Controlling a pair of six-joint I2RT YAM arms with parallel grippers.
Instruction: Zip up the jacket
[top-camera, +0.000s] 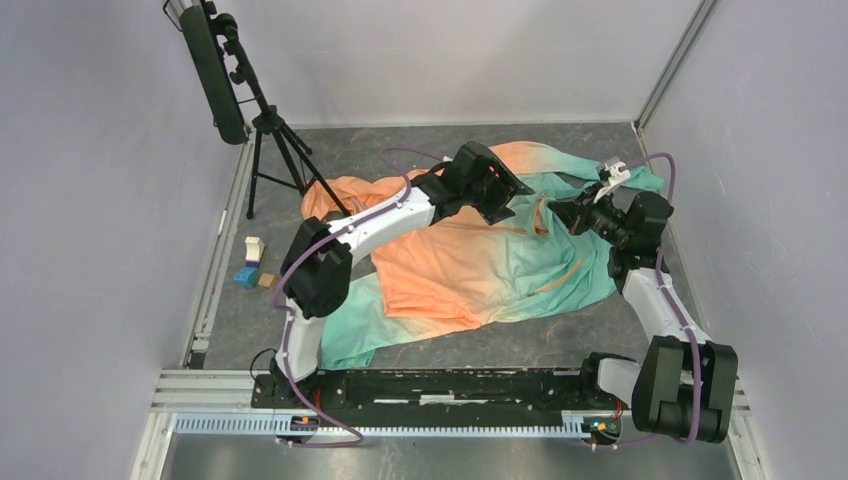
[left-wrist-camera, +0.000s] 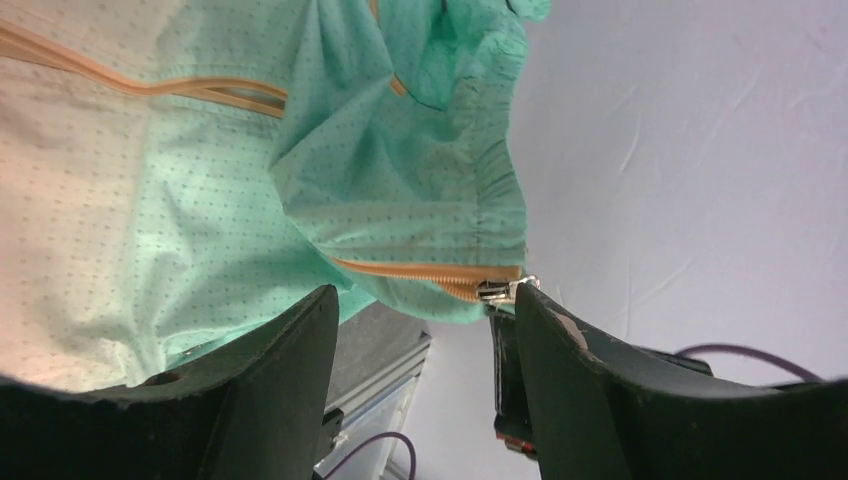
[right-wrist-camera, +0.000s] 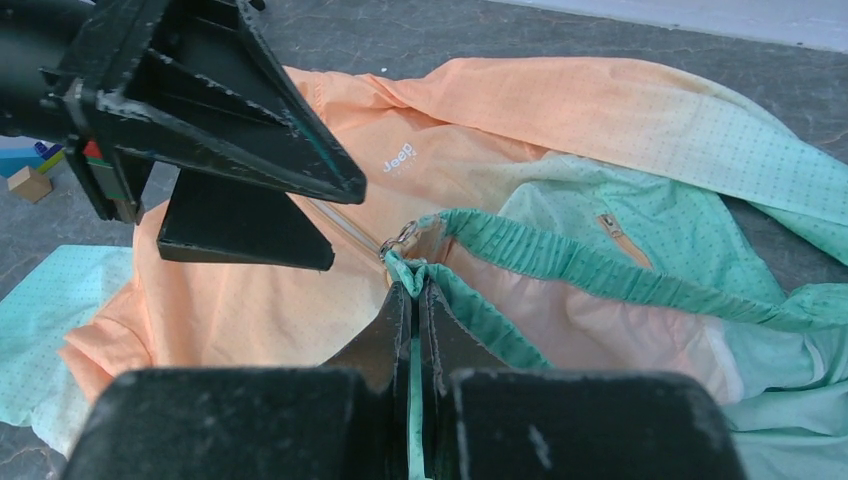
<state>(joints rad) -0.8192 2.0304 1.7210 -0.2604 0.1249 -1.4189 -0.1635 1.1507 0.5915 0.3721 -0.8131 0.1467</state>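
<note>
Closest to the arm bases, the jacket (top-camera: 450, 275) is sprawled out all rumpled on the grey table (top-camera: 570, 345), with a mint-green bit trailing off its near left corner. It's a thin, dotted windbreaker, orange through the middle and fading to mint green toward its right side. There's a little white Jeep logo (right-wrist-camera: 399, 155) on the orange chest and an orange pocket zip (right-wrist-camera: 622, 236) on the green part.

Over the jacket's middle, the right gripper (right-wrist-camera: 412, 288) is pinched tight on the gathered green hem, right under the metal zipper pull (right-wrist-camera: 401, 238). The left gripper (left-wrist-camera: 425, 312) hovers just beside that pull, fingers spread wide with nothing in them.

Left of the jacket sit a few small blocks (top-camera: 252, 265), and past its far left corner stands a black tripod (top-camera: 272, 150).
</note>
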